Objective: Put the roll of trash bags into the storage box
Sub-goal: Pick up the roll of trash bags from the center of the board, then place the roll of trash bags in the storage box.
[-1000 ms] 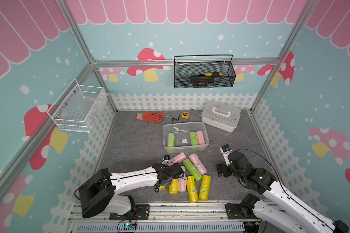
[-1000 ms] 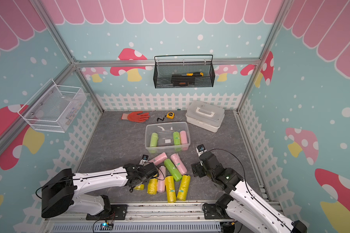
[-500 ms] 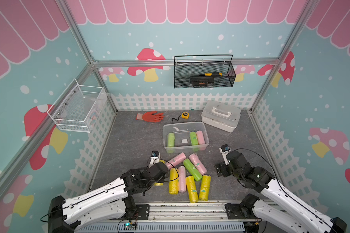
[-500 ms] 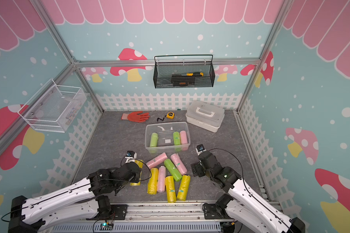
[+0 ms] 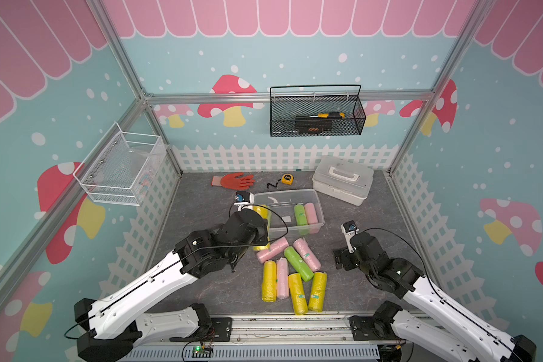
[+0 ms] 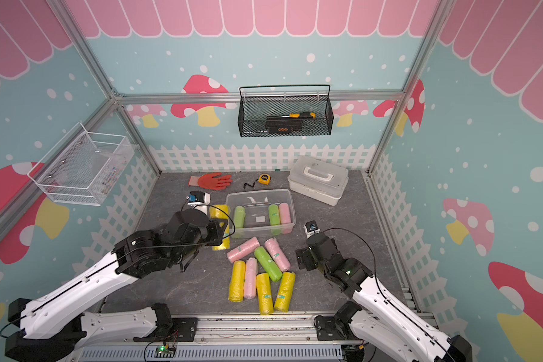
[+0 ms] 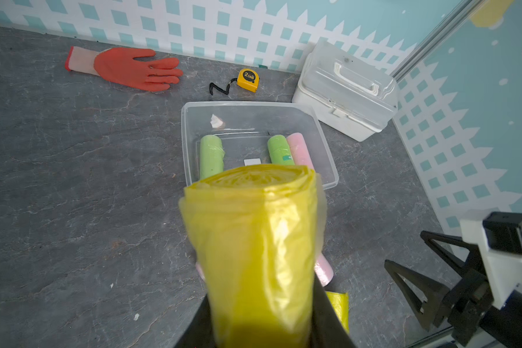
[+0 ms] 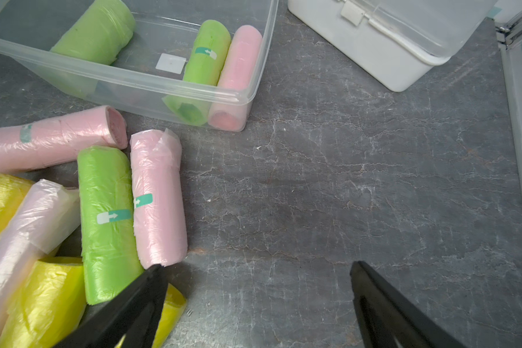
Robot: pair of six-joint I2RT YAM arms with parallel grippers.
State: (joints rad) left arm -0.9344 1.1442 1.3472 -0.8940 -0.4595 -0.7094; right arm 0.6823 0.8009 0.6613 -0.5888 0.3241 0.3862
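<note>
Held the yellow plastic-film roll of trash bags (image 7: pixel 253 229), clamped endwise in the left gripper (image 7: pixel 261 319), over mid-tabletop just left of the clear rectangular plastic storage box (image 7: pixel 247 103), axis parallel to its short walls, with the right gripper (image 8: pixel 257 265) gaping empty.

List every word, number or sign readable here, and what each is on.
"2": on the yellow tape measure; the smaller print below it is too blurred to read.
White arrow on a teal label: on the loose green roll, the pink roll beside it, and the boxed green roll in the clear box.
White sticker in that box: blank.
</note>
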